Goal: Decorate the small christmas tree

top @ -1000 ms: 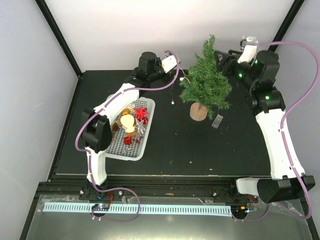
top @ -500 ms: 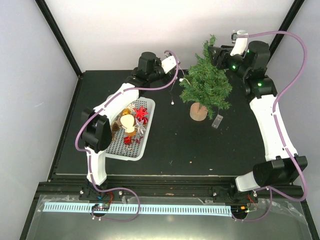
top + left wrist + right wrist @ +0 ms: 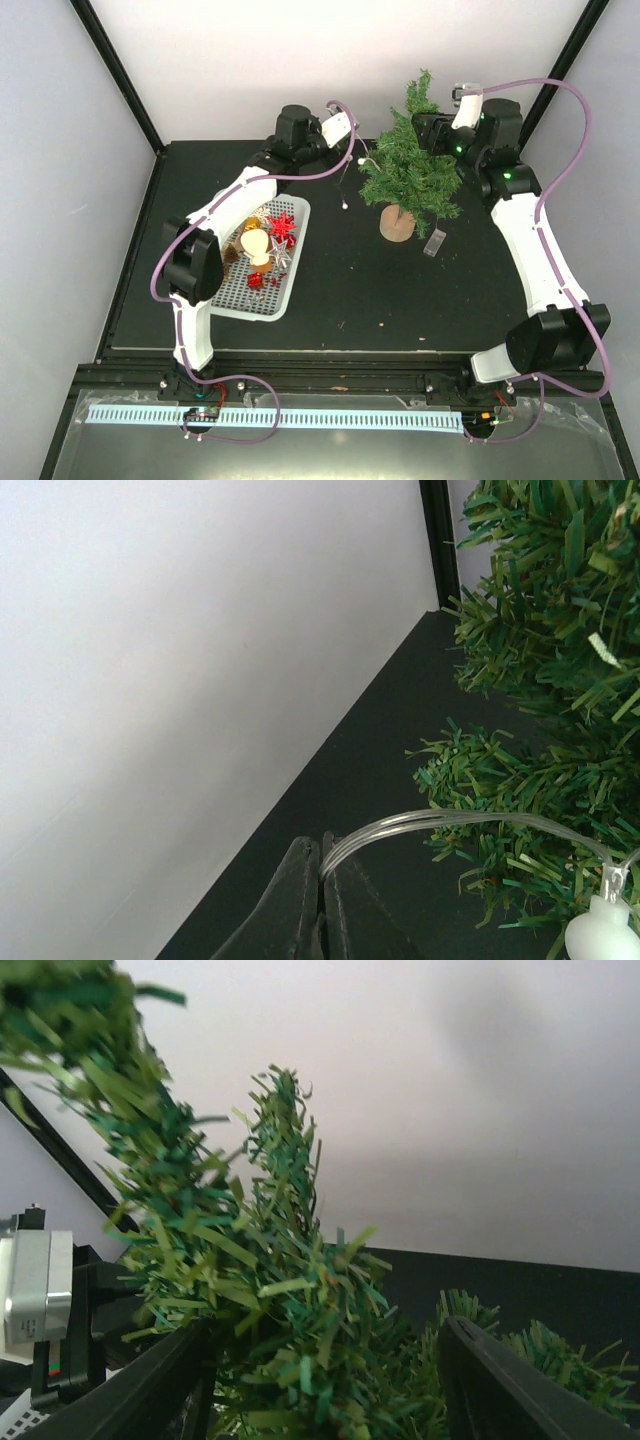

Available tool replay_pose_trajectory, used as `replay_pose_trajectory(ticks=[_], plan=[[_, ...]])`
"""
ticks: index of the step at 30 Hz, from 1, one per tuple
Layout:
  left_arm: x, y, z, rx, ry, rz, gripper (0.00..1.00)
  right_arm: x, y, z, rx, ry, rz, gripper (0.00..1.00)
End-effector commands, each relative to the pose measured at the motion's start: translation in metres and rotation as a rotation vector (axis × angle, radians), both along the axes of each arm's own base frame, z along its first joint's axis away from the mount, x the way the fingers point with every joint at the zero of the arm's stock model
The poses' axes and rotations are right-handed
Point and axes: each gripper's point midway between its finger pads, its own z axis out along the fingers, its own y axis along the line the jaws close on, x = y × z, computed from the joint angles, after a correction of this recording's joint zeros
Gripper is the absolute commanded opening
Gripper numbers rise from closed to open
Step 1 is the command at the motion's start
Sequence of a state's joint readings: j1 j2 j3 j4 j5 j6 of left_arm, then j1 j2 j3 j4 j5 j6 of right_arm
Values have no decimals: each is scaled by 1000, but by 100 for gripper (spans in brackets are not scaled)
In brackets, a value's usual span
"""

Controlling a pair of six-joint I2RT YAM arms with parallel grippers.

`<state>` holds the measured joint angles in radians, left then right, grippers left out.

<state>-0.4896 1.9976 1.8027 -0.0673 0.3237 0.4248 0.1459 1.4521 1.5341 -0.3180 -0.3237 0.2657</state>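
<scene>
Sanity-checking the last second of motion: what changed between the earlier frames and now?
The right claw swung left toward the small christmas tree and now sits open astride its upper branches. The left claw stays shut on the light string; tree and white basket unmoved.

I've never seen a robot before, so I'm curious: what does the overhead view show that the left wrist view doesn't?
Only overhead: the white basket of ornaments, the right arm, and the tree whole, down to its base. Only left wrist: the left gripper pinched shut on a clear wire. Both: tree branches, the wire and the black table.
</scene>
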Motion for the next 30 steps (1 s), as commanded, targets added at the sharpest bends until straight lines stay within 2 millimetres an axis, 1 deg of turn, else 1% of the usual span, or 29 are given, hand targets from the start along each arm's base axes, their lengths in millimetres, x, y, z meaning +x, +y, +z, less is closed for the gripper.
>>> replay_pose_trajectory(ticks=[1, 3, 8, 10, 11, 14, 16, 18, 26, 27, 30], plan=[[-5, 4, 14, -30, -4, -13, 2, 1, 2, 5, -1, -35, 8, 61], [-4, 4, 14, -31, -2, -12, 1, 4, 4, 2, 4, -30, 15, 58], [-5, 5, 13, -31, 5, -15, 1, 11, 9, -3, 8, -28, 39, 56], [-5, 5, 11, -31, 9, -16, 2, 15, 11, -8, 6, -21, 48, 53], [-5, 5, 12, -32, 8, -17, 2, 16, 12, -10, 7, -17, 53, 50], [-5, 6, 12, -33, 10, -18, 2, 18, 15, -17, 14, -3, 66, 34], [-5, 7, 12, -33, 10, -18, 2, 16, 16, -19, 21, -5, 70, 26], [-5, 7, 12, -32, 10, -18, 1, 13, 15, -16, 24, -20, 69, 20], [-6, 11, 18, -42, 4, -13, 2, 0, 15, -4, 27, -51, 86, 3], [-6, 11, 19, -43, 3, -11, 2, -3, 17, -2, 31, -54, 92, 1], [-6, 13, 24, -48, -6, -8, 2, -9, 18, 5, 51, -61, 105, 1]])
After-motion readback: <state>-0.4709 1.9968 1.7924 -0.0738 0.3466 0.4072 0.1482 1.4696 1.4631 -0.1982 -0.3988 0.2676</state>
